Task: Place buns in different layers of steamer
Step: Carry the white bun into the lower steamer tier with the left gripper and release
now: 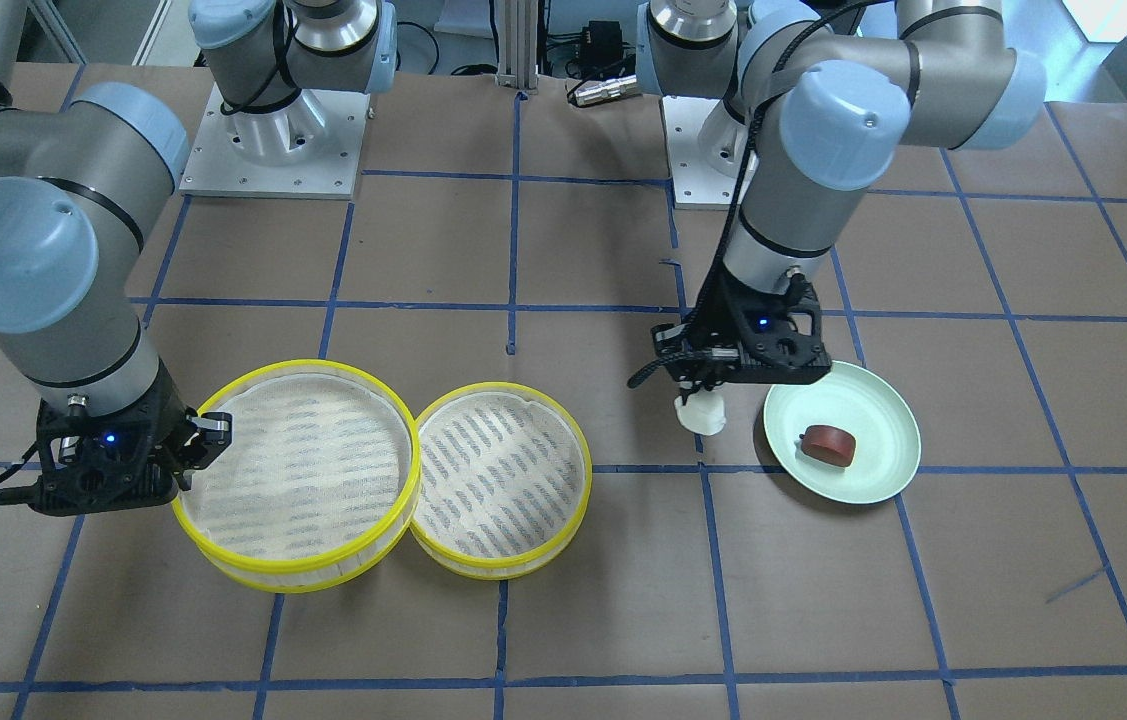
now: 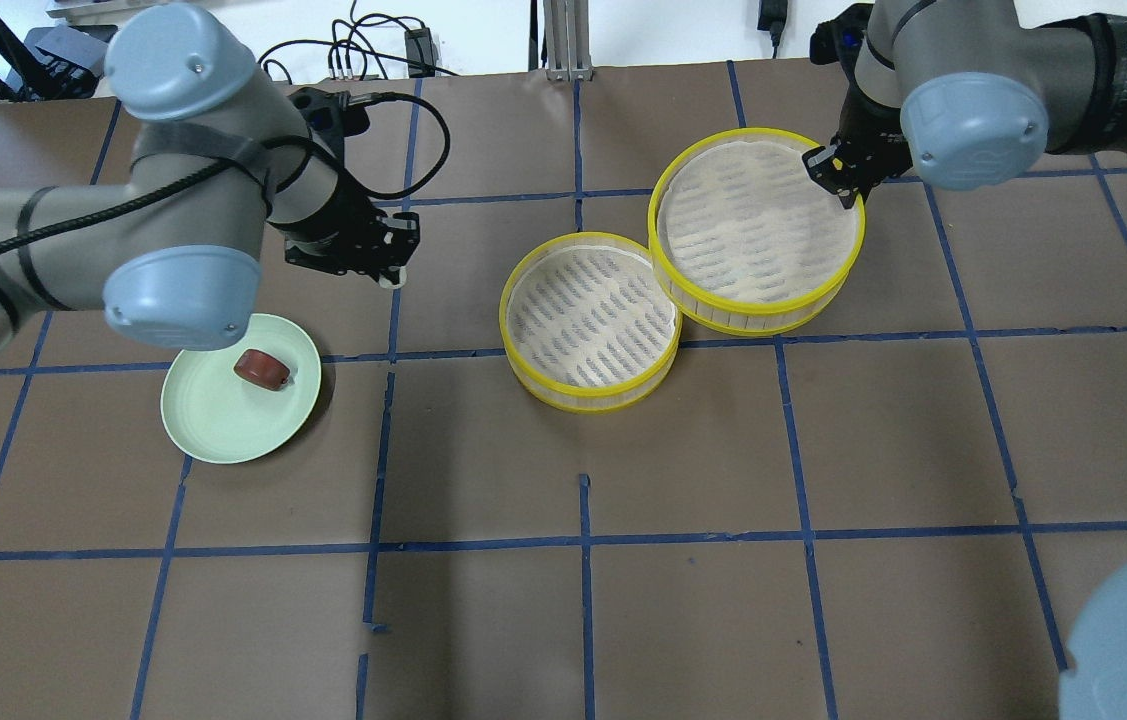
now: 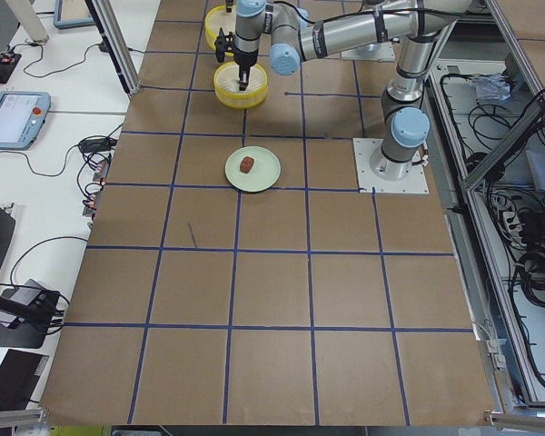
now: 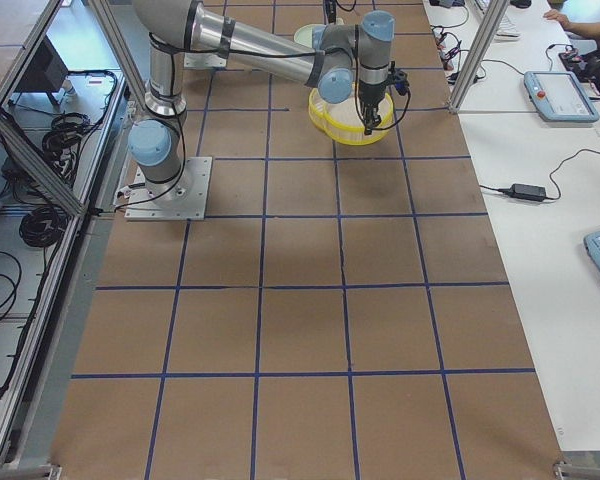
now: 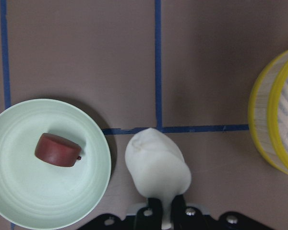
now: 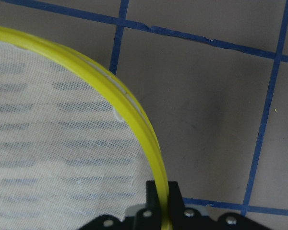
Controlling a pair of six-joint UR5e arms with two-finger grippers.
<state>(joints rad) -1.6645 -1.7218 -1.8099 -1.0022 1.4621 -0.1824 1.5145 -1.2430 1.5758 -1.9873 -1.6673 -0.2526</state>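
My left gripper (image 1: 701, 398) is shut on the white bun (image 1: 702, 415) and holds it above the table, just beside the pale green plate (image 1: 878, 415). The left wrist view shows the white bun (image 5: 157, 167) between the fingers. The reddish-brown bun (image 1: 829, 444) lies on the plate. My right gripper (image 2: 838, 185) is shut on the yellow rim (image 6: 149, 143) of one steamer layer (image 2: 755, 232). That layer's edge overlaps the rim of the other layer (image 2: 591, 320). Both layers hold nothing.
The table is brown paper with a blue tape grid. The two arm bases (image 1: 273, 150) stand at the robot's side. In the left wrist view the yellow layers (image 5: 273, 129) show at the right edge and the plate (image 5: 38, 201) at the lower left.
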